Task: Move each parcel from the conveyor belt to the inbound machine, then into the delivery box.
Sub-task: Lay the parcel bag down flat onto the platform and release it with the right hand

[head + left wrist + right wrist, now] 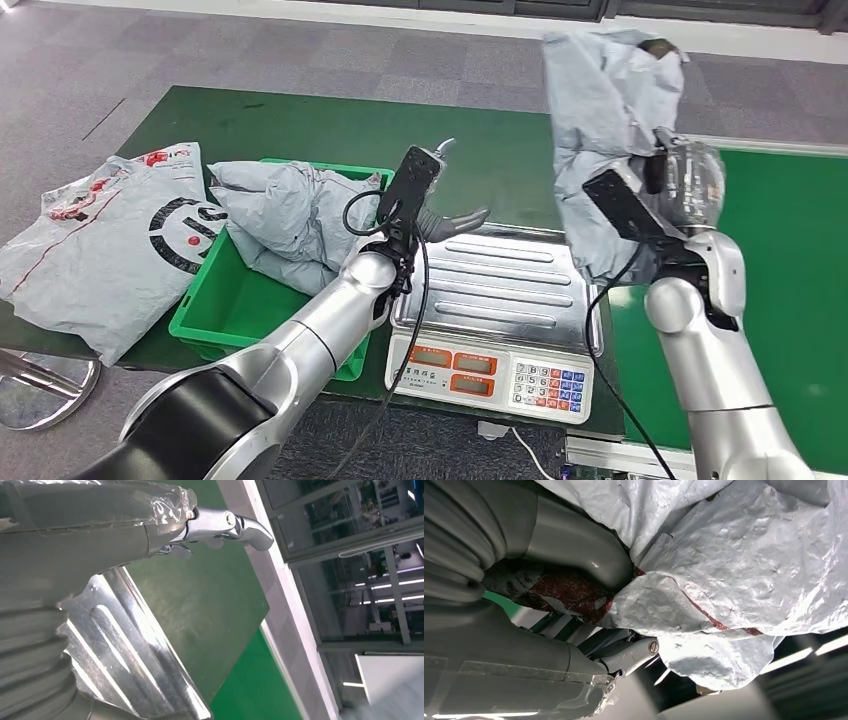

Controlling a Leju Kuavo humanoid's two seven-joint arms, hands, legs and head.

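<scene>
Right hand [672, 170] grips raised parcel [600, 120], fingers hidden; left hand [440, 222] spread, empty.

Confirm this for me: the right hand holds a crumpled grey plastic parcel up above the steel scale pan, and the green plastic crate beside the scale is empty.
The crate is not empty. In the head view the green plastic crate already holds a crumpled grey parcel. The rest stands: the right hand grips the raised grey plastic parcel above the steel scale pan.

Grey parcel [605, 120], red markings; green bin [230, 305]; silver scale [495, 285].
</scene>
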